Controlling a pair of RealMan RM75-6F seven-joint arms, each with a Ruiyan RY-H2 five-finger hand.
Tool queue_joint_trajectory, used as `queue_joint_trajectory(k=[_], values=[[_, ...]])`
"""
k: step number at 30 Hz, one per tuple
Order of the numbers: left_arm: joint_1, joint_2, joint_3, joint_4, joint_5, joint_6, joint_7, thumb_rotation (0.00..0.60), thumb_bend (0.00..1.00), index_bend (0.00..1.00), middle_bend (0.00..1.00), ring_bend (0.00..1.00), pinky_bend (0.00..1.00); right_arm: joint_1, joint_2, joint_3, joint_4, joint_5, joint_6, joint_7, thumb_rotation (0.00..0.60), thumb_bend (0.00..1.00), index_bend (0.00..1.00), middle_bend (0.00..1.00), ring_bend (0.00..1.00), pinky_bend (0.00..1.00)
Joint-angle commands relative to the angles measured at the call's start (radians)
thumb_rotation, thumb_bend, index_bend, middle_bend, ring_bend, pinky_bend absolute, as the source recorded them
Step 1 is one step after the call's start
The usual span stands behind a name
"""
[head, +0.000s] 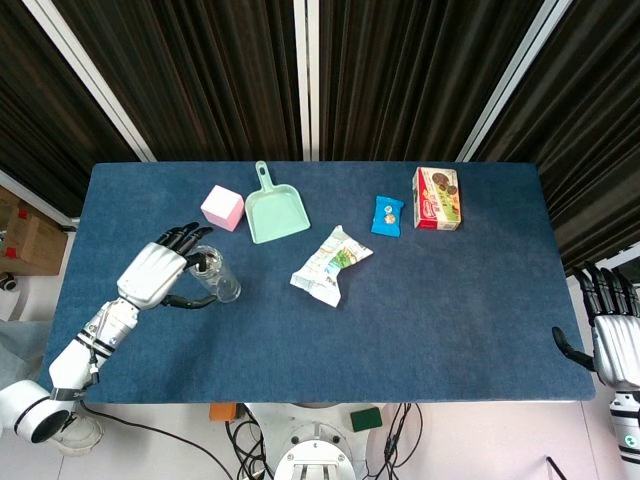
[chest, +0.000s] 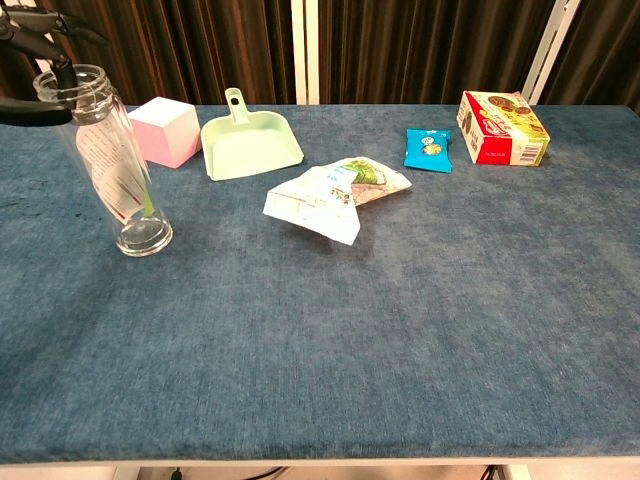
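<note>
A clear plastic bottle (head: 216, 279) with no cap stands on the blue table (head: 450, 300) at the left, leaning slightly. My left hand (head: 155, 274) holds it near the top, with the fingers along the far side of the rim and the thumb on the near side. In the chest view the bottle (chest: 115, 170) rises at the far left, with dark fingertips (chest: 62, 72) at its rim. My right hand (head: 615, 340) hangs off the table's right edge, fingers apart, holding nothing.
A pink cube (head: 222, 207) and a mint green dustpan (head: 273, 209) lie behind the bottle. A crumpled snack bag (head: 330, 264) lies mid-table. A small blue packet (head: 386, 215) and a red biscuit box (head: 438, 197) sit at the back right.
</note>
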Motion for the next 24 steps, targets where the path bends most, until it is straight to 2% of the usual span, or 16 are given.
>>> queue_joint_trajectory(k=[1, 8, 15, 20, 24], values=[[0.004, 0.008, -0.003, -0.01, 0.001, 0.01, 0.007, 0.175, 0.12, 0.47, 0.07, 0.02, 0.16, -0.001, 0.0, 0.0, 0.0, 0.0, 0.001, 0.001, 0.6, 0.29, 0.0, 0.0, 0.0, 0.0], [0.025, 0.046, -0.026, -0.052, 0.018, 0.085, 0.009, 0.176, 0.12, 0.47, 0.07, 0.02, 0.16, -0.001, 0.001, 0.0, 0.003, -0.001, 0.003, 0.006, 0.6, 0.29, 0.0, 0.0, 0.0, 0.0], [0.098, 0.093, -0.036, -0.102, 0.068, 0.244, 0.0, 0.208, 0.12, 0.44, 0.09, 0.03, 0.16, -0.001, -0.002, -0.001, 0.01, 0.0, -0.001, 0.014, 0.6, 0.29, 0.0, 0.0, 0.0, 0.0], [0.2, 0.107, 0.012, -0.103, 0.09, 0.355, 0.02, 0.216, 0.12, 0.33, 0.09, 0.03, 0.16, -0.004, -0.003, -0.004, 0.023, 0.002, -0.001, 0.024, 0.6, 0.29, 0.0, 0.0, 0.0, 0.0], [0.292, 0.08, 0.06, -0.06, 0.077, 0.424, 0.024, 0.206, 0.12, 0.18, 0.09, 0.03, 0.16, -0.012, -0.017, -0.01, 0.058, -0.001, 0.009, 0.037, 0.6, 0.29, 0.0, 0.0, 0.0, 0.0]])
